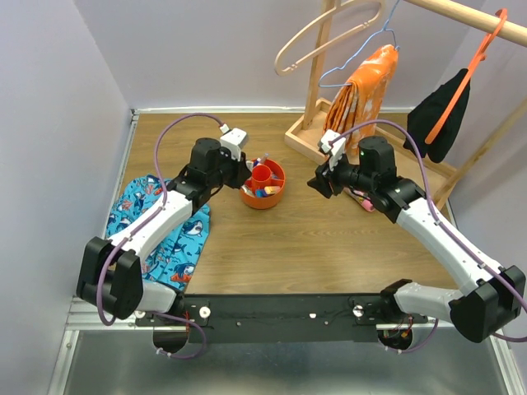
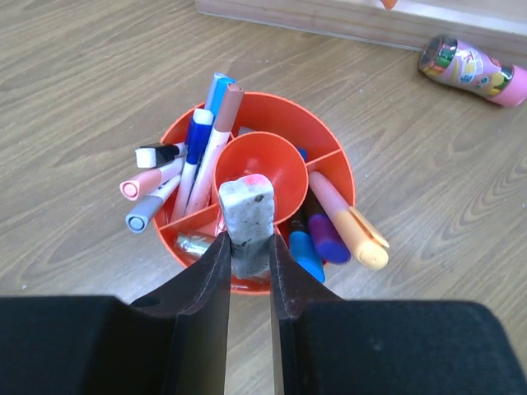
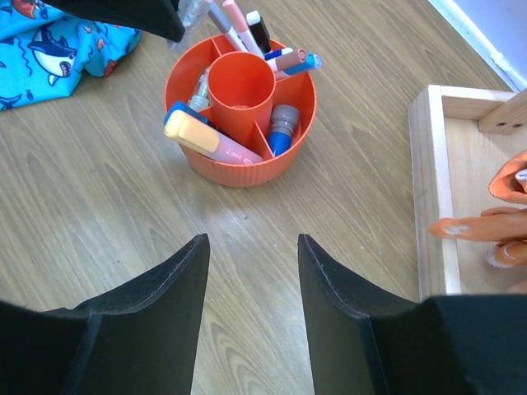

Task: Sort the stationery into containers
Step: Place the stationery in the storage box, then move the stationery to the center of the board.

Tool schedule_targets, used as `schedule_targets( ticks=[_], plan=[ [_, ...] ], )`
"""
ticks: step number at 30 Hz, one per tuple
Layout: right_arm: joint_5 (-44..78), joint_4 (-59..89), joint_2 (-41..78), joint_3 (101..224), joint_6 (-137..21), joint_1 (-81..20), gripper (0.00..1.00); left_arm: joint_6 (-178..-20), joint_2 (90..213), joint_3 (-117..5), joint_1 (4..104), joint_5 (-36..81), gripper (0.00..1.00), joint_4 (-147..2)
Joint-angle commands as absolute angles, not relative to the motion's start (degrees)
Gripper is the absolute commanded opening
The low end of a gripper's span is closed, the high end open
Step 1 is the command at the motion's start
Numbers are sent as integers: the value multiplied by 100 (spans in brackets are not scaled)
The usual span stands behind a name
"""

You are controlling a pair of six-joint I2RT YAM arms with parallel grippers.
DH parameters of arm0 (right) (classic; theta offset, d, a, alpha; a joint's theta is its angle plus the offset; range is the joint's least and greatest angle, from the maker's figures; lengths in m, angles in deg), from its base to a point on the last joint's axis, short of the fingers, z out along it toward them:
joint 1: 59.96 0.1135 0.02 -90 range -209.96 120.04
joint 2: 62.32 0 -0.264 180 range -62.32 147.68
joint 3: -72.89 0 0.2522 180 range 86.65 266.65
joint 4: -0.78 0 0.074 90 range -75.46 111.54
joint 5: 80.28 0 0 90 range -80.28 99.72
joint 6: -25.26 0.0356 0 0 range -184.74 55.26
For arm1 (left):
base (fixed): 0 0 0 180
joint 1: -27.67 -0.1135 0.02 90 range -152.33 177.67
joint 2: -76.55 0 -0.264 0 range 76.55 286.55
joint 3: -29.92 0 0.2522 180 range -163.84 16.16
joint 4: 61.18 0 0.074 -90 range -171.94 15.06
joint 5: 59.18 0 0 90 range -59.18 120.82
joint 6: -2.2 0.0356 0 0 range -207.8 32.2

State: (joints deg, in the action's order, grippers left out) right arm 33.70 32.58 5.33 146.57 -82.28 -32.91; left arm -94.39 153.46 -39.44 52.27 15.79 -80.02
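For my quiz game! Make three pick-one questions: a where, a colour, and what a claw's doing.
1. Where is the eraser? A) on the shark cloth B) in the left gripper C) in the wooden base
2. What colour is the divided bowl? A) blue B) green C) red-orange
3. The right gripper is: A) open, empty B) shut tight C) gripping the bowl
B: its fingers pinch it over the bowl. C: walls and cup are that colour. A: jaws apart, nothing between.
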Motion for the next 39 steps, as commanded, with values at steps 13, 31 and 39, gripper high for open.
schedule_targets(
  ticks=[13,31,39],
  plan=[
    [3108,3247,482,14580,-8319,-3324,55,-9949,16066,-3535,5113,2001,2,-6967],
    [427,3879,754,13780,-8777,-3851,66,-10177,15470,-3438,4859,1860,61,-7195],
    [14,3774,1158,13657,-9110,-3992,68,-10406,14872,-3447,4665,1588,66,-7406]
  ],
)
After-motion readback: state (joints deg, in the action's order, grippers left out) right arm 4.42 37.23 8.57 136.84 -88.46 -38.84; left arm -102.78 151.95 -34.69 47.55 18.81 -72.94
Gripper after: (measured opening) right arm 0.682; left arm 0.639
